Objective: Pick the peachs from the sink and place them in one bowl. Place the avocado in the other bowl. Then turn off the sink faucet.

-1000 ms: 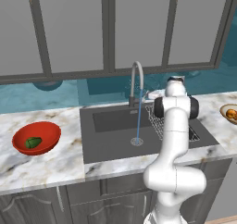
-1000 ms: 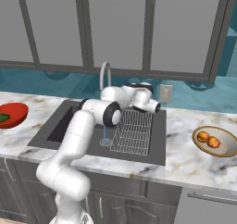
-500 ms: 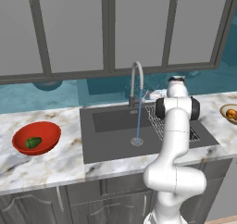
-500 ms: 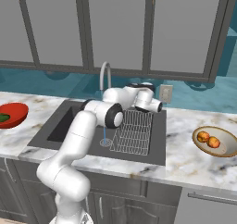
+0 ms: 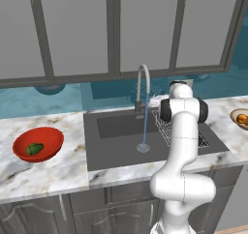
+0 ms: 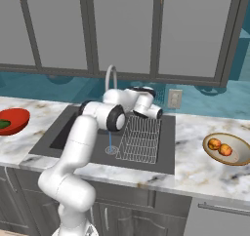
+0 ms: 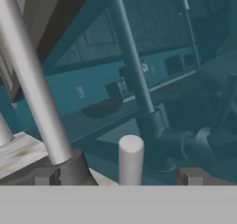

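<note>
1. The pincer [image 7: 118, 176] is right up at the sink faucet [image 5: 142, 85], behind the sink [image 5: 116, 146]. Its two tips stand apart, with the small side lever [image 7: 131, 159] between them, a short round stick pointing up. The tips do not touch it.
2. The tall silver pipe [image 7: 32, 79] of the faucet rises just beside the lever.
3. Water [image 5: 145, 126] runs down in a thin blue line to the drain [image 5: 143, 147], so the tap is on. I think turning it off is the step left.
4. The two peachs [image 6: 219, 147] lie in the tan bowl [image 6: 236, 158] on the bench [image 6: 195, 174], well off to the right.
5. The avocado [image 5: 34, 149] lies in the red bowl [image 5: 51, 137] on the left.
6. A wire rack [image 6: 141, 140] sits in the sink. Grey cupboard doors [image 5: 77, 30] and a blue wall [image 5: 43, 102] are behind.
</note>
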You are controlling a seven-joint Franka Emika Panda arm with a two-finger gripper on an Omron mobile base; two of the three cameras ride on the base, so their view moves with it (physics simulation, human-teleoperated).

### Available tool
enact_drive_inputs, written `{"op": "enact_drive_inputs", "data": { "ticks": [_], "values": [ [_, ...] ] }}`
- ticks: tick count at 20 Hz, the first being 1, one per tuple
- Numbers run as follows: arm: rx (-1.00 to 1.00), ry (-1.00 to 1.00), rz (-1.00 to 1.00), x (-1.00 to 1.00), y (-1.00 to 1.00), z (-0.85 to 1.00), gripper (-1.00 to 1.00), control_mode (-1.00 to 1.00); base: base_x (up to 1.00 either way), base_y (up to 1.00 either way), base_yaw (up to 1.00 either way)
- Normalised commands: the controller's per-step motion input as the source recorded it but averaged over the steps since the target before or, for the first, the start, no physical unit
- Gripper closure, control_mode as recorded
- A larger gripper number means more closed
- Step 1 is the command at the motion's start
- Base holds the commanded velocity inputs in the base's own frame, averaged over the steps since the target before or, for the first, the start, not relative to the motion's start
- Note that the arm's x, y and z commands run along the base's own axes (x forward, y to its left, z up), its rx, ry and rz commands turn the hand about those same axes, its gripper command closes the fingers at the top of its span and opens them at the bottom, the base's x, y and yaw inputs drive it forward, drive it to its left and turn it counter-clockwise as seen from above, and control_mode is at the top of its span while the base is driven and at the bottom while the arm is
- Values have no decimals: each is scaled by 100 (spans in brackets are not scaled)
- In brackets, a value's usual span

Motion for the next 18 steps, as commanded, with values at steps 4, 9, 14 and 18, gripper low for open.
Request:
{"op": "enact_drive_inputs", "data": {
  "ticks": [4, 9, 14, 18],
  "values": [
    [0, 0, 0, 0, 34, 0, -100, -100, 0, 0, 0],
    [0, 0, 7, 0, 6, 0, -100, -100, 0, 0, 0],
    [0, 0, 17, 0, 11, 7, -100, -100, 0, 0, 0],
    [-1, -1, 21, 0, 27, 19, -100, -100, 0, 0, 0]
  ]
}}
